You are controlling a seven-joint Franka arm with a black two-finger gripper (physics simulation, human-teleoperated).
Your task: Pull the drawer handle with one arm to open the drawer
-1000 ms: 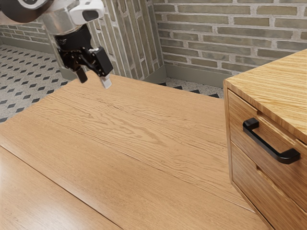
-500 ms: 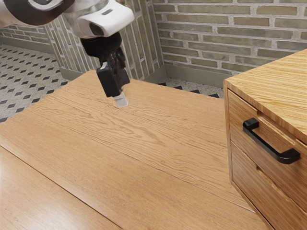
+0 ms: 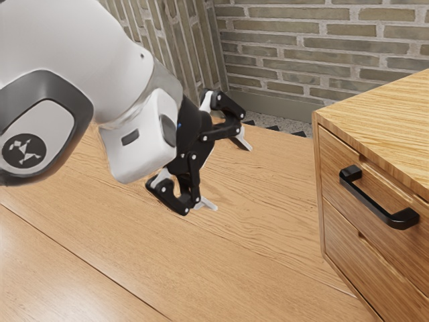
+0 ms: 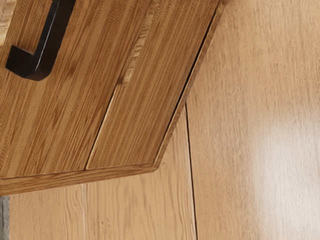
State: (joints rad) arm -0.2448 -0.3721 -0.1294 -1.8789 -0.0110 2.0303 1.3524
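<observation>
My gripper (image 3: pixel 220 170) is wide open and holds nothing. The wooden table (image 3: pixel 268 228) lies between it and the black handle (image 3: pixel 377 199) on the drawer (image 3: pixel 333 161). A brick wall (image 3: pixel 322 40) stands behind.

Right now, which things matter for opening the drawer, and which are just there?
For the job: gripper, open; handle; top drawer.
Just there: lower drawer; table; brick wall.

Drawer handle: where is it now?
The handle is at the exterior view's right, on the upper drawer front, apart from the open gripper over the table.
</observation>
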